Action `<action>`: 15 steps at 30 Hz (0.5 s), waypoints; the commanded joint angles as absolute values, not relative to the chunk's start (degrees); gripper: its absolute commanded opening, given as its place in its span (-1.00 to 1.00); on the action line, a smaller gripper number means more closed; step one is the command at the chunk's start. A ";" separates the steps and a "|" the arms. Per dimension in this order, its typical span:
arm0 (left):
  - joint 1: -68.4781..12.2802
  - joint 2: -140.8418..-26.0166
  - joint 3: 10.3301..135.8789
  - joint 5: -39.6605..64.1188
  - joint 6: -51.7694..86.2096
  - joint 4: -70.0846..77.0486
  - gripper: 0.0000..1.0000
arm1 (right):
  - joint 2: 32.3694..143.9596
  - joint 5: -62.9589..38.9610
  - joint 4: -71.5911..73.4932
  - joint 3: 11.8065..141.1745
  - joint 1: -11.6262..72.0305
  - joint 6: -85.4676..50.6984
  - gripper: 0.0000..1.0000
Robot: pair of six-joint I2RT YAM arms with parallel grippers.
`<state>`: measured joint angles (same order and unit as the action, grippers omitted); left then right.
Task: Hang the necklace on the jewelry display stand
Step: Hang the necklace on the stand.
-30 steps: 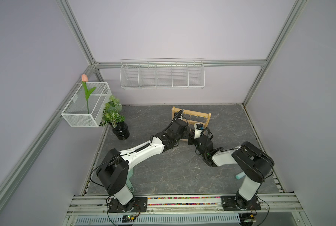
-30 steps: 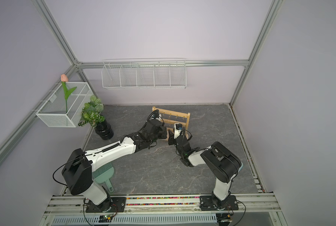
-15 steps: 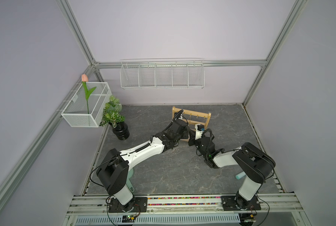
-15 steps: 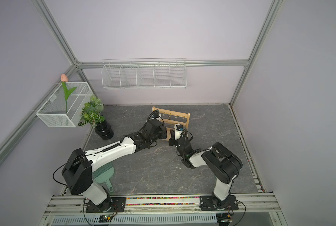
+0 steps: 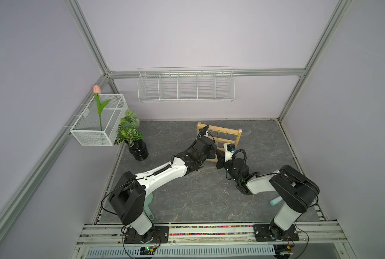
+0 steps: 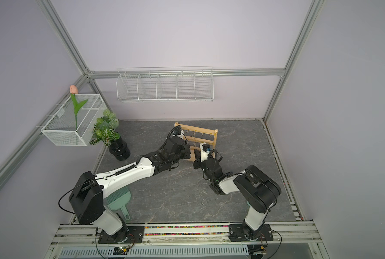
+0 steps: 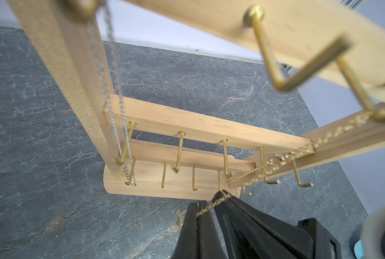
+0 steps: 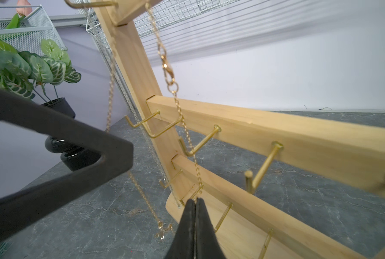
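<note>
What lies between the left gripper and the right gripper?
Only a short stretch of the gold necklace, running from the left gripper to the right gripper; the left wrist view shows it.

My left arm point(image 5: 162, 174), right arm point(image 5: 260, 187): white shells, black joints | black cables point(image 5: 240, 149) looped at wrists | left tool point(image 7: 199, 208), right tool point(image 8: 195, 203): matte black, tapered

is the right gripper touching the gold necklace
Touching. The right wrist view shows the right gripper shut on the gold necklace, which runs straight into its closed tips.
</note>
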<state>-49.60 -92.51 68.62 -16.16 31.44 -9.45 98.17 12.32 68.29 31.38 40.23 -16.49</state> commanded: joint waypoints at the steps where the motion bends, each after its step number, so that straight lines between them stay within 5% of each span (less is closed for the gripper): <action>1: -49.28 -91.41 68.12 -17.53 32.34 -10.37 -1.00 | 96.35 10.85 70.64 30.95 40.08 -16.71 -0.87; 15: -49.29 -95.07 68.63 -15.66 33.22 -10.41 -1.00 | 92.37 14.25 68.73 29.44 39.96 -15.08 -0.87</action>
